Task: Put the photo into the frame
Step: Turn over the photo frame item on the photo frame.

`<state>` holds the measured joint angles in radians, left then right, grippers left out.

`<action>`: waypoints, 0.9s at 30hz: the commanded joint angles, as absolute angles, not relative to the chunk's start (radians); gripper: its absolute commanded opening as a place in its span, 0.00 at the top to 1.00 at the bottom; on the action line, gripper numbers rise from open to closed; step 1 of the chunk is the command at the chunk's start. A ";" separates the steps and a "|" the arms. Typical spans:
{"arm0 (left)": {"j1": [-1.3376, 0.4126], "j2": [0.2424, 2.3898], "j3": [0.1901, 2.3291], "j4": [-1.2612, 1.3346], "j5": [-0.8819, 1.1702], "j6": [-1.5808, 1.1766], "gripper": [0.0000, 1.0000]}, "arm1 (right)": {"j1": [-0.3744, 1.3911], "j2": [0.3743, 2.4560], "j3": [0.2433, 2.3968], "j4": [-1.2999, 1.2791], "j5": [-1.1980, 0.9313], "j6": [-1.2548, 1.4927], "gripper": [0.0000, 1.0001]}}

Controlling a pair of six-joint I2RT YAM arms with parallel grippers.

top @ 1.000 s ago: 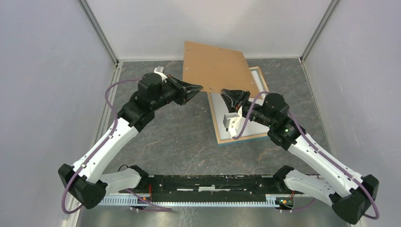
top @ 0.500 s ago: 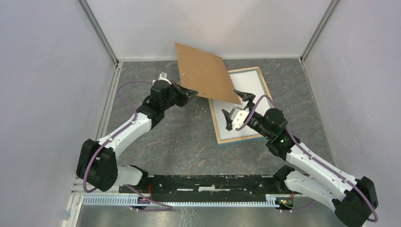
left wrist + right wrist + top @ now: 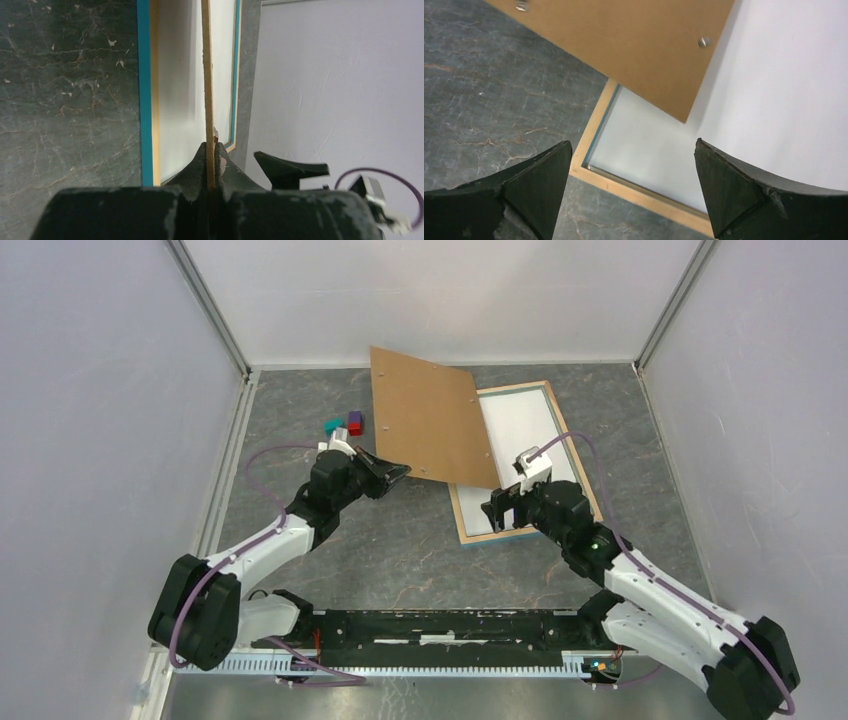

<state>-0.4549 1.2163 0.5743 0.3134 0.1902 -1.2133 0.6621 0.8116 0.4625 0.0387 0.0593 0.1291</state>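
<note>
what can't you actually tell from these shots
- The photo's printed side: no view shows it. The white sheet in the frame could be its back.
- The frame's left part: top view, hidden under the backing board held by the left gripper.
- The coloured blocks: top view, too small to identify.
- The board's faces: left wrist view, seen edge-on.

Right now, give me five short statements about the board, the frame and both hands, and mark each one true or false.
1. The left hand is shut on the edge of the backing board. True.
2. The right hand grips the frame. False: it is open and holds nothing.
3. The backing board lies flat inside the frame. False: it is held up, tilted, partly over the frame.
4. Small coloured blocks lie beyond the left hand. True.
5. A balloon picture shows face up. False: only a white surface shows in the frame.
</note>
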 commanded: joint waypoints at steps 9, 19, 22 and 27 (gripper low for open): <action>-0.451 1.138 0.487 0.428 0.239 -1.257 0.98 | 0.314 1.072 0.414 0.310 -0.431 0.688 0.02; -0.450 1.215 0.426 0.552 0.298 -1.377 0.98 | 0.169 1.295 0.286 0.766 -0.616 0.894 0.11; -0.450 1.243 0.413 0.588 0.314 -1.397 0.98 | 0.168 1.366 0.271 0.915 -0.617 0.968 0.17; -0.451 1.266 0.403 0.602 0.335 -1.430 0.98 | 0.168 1.499 0.185 1.377 -0.548 1.214 0.30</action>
<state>-0.4450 1.2491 0.4080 0.5320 0.2462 -1.3746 0.1722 1.4261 0.2443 0.9253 -0.5774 1.0016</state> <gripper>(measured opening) 0.048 0.725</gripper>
